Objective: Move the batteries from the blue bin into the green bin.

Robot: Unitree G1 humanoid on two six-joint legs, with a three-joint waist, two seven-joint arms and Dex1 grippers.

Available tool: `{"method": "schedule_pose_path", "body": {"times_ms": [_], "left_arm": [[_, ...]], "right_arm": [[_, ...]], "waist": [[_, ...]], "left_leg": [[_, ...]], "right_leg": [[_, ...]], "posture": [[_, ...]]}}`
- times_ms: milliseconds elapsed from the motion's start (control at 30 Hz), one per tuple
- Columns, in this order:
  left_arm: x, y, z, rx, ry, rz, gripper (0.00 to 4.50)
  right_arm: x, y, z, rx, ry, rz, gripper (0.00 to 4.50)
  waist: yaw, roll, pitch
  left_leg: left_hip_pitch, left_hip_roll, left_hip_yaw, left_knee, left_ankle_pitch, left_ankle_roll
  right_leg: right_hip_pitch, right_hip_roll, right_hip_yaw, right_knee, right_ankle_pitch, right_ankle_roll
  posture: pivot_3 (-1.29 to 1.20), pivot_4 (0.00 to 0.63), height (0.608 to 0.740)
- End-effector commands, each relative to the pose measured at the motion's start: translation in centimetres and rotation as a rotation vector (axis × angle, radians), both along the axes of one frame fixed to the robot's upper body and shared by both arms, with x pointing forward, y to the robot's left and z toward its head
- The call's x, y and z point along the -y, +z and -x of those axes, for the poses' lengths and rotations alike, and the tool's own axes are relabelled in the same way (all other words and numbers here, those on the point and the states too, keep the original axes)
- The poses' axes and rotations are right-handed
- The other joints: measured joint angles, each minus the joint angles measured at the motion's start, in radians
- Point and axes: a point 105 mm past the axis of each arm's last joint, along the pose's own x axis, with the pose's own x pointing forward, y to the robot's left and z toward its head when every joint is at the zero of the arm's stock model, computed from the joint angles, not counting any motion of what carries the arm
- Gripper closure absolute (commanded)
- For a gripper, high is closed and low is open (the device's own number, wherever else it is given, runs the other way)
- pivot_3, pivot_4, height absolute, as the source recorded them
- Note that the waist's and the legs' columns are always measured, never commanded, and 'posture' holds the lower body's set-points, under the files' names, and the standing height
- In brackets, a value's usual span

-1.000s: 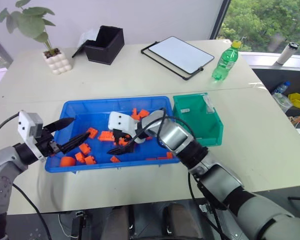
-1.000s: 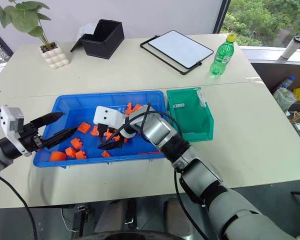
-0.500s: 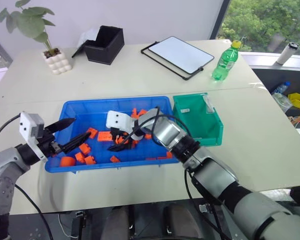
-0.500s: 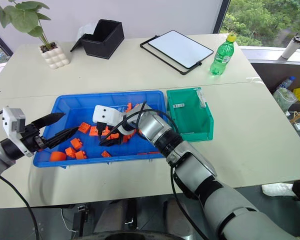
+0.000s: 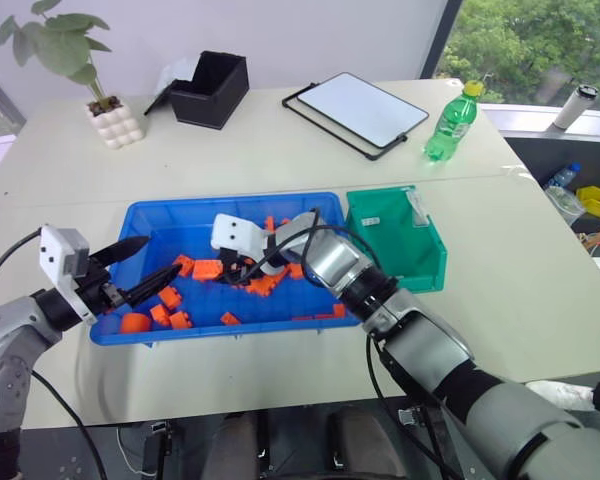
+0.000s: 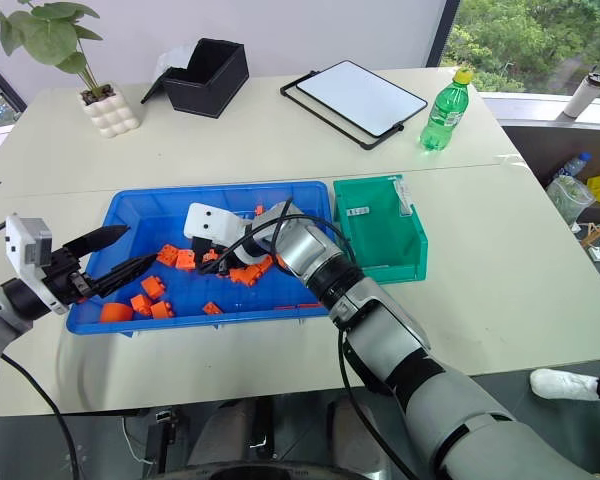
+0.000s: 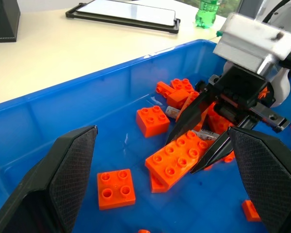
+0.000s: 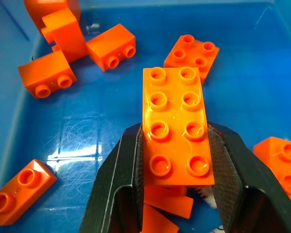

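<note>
The blue bin (image 5: 150,212) lies in front of me with several orange bricks scattered in it. My right gripper (image 5: 245,280) reaches leftward into its middle, shut on a long orange brick (image 8: 177,128) that is held flat between the fingers. Under that brick a whitish-silver battery (image 7: 205,132) peeks out, and another small one (image 7: 172,110) lies beside a square brick. My left gripper (image 5: 158,257) hovers open over the bin's left end, holding nothing. The green bin (image 5: 420,270) stands against the blue bin's right side, with a pale slender item (image 5: 417,208) leaning on its right wall.
At the back of the table stand a potted plant (image 5: 105,110), a black box (image 5: 212,88), a framed white board (image 5: 358,110) and a green bottle (image 5: 450,125). A person's white shoe (image 6: 560,383) shows on the floor at the right.
My right gripper's fingers have closed from wide open onto the long orange brick, shifting slightly deeper into the blue bin. The left gripper has stayed where it was.
</note>
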Motion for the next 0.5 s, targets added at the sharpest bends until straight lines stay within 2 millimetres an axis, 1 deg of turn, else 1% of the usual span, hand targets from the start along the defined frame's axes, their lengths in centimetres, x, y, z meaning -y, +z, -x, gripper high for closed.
{"method": "schedule_pose_path", "body": {"times_ms": [33, 133, 233, 367, 467, 500], "left_arm": [[0.3, 1.2, 0.2, 0.053, -0.015, -0.017, 0.0], [0.2, 1.4, 0.1, 0.056, -0.016, -0.021, 0.0], [0.1, 1.5, 0.1, 0.058, -0.016, -0.026, 0.0], [0.0, 1.5, 0.1, 0.056, -0.014, -0.028, 0.0], [0.0, 1.4, 0.1, 0.054, -0.016, -0.027, 0.0], [0.1, 1.4, 0.1, 0.055, -0.017, -0.026, 0.0]], "right_arm": [[-2.1, 3.7, 2.1, 0.046, 0.108, -0.095, 3.3], [-2.5, 2.8, 3.9, 0.017, 0.171, -0.083, 3.3], [-2.3, 1.9, 5.2, -0.003, 0.205, -0.067, 3.3], [-1.9, 1.4, 6.0, -0.019, 0.227, -0.058, 3.3], [-1.7, 0.9, 6.2, -0.026, 0.23, -0.05, 3.3], [-1.6, 0.7, 6.2, -0.03, 0.227, -0.047, 2.8]], "waist": [[0.0, 0.0, 0.0], [0.0, 0.0, 0.0], [0.001, 0.0, 0.0], [0.001, 0.0, 0.0], [0.0, 0.0, 0.0], [0.0, 0.0, 0.0]], "left_leg": [[0.0, 0.0, 0.0, 0.0, 0.0, 0.0], [0.0, 0.0, 0.0, -0.001, 0.0, 0.0], [0.0, 0.0, 0.0, 0.0, 0.0, 0.0], [0.0, 0.0, 0.0, 0.0, 0.0, 0.0], [0.0, 0.0, 0.0, 0.0, 0.0, 0.0], [0.0, 0.0, 0.0, 0.0, 0.0, 0.0]], "right_leg": [[0.0, 0.0, 0.0, 0.0, 0.0, 0.0], [0.0, 0.0, 0.0, 0.0, 0.0, 0.0], [0.0, 0.0, 0.0, 0.0, 0.0, 0.0], [0.0, -0.001, 0.0, 0.0, 0.0, 0.0], [0.0, -0.001, 0.0, 0.0, 0.0, 0.0], [0.0, -0.001, 0.0, 0.0, 0.0, 0.0]], "posture": [[0.0, 0.15, 0.74], [0.0, 0.15, 0.74], [0.0, 0.15, 0.74], [0.0, 0.15, 0.74], [0.0, 0.15, 0.74], [0.0, 0.15, 0.74]]}}
